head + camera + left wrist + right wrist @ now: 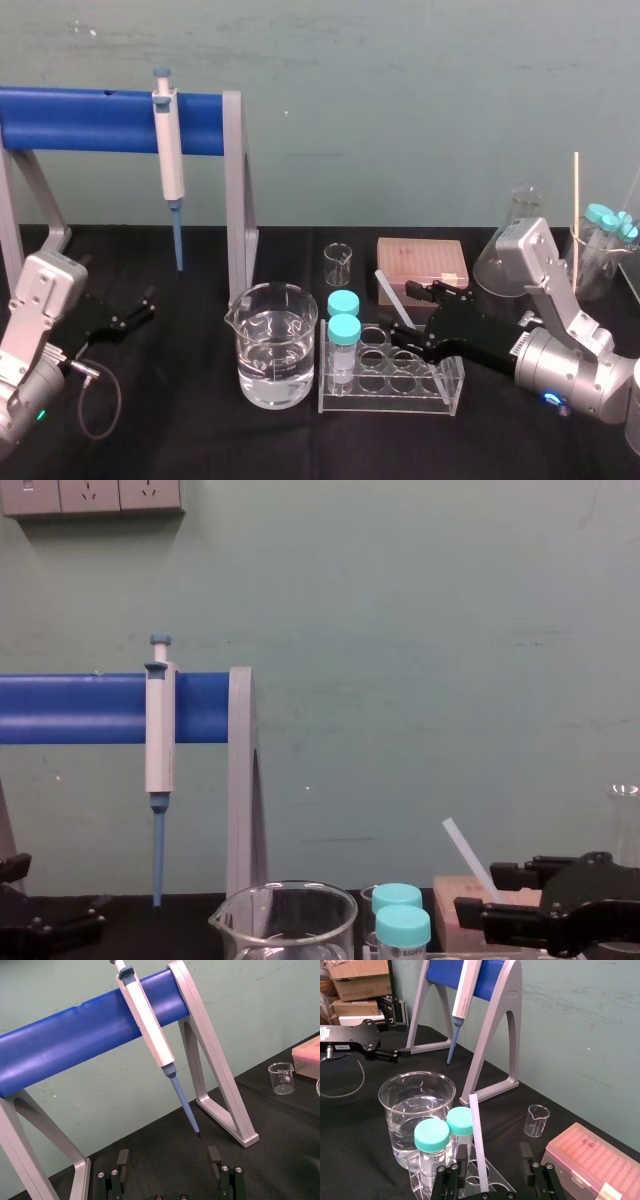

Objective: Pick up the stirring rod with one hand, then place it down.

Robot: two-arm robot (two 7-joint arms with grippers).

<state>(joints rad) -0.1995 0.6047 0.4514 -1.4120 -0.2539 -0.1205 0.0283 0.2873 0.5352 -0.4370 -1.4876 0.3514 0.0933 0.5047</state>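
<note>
The stirring rod (392, 295), thin and translucent white, leans tilted in the clear test tube rack (390, 385), its upper end pointing back and left. My right gripper (405, 318) reaches in from the right and straddles the rod partway up. In the right wrist view the rod (476, 1130) runs between the two black fingers (462, 1159), closer to one of them, with a gap left to the other, so the right gripper (493, 1157) is open. The chest view shows the rod (462, 845) rising out of the gripper. My left gripper (140, 305) rests open at the far left, holding nothing.
A beaker of water (275, 345) stands left of the rack, beside two teal-capped tubes (343, 320). A small beaker (338, 263) and a pink tip box (422, 262) sit behind. A pipette (168, 150) hangs on the blue stand (90, 120). Flasks and a wooden stick (576, 210) crowd the right.
</note>
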